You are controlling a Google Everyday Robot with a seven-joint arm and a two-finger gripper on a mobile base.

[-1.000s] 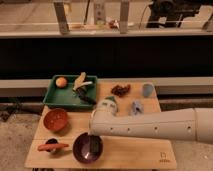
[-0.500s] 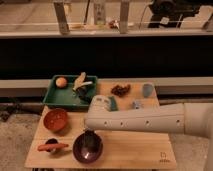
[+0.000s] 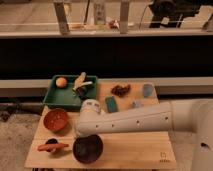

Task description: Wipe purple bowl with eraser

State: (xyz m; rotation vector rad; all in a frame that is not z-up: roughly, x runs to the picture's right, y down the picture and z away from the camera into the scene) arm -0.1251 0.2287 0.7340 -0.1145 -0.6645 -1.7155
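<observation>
The purple bowl [image 3: 88, 148] stands at the front of the wooden table [image 3: 135, 150], left of centre; its inside looks dark and I see nothing in it. My white arm [image 3: 140, 120] reaches in from the right across the table. My gripper [image 3: 85, 131] is at the arm's left end, just above the bowl's far rim, mostly hidden by the arm's casing. A teal-green rectangular block [image 3: 111, 104] lies on the table behind the arm; I cannot tell whether it is the eraser.
An orange-brown bowl [image 3: 55, 119] stands left of the arm. A green tray [image 3: 57, 97] at the back left holds an orange ball [image 3: 61, 81] and a yellow item [image 3: 80, 82]. A brown snack [image 3: 120, 90] and a blue cup [image 3: 147, 90] stand behind. An orange tool [image 3: 52, 146] lies front left.
The gripper was above the purple bowl a second ago. It has stayed at about the same height, and the arm's end now sits further left over the table.
</observation>
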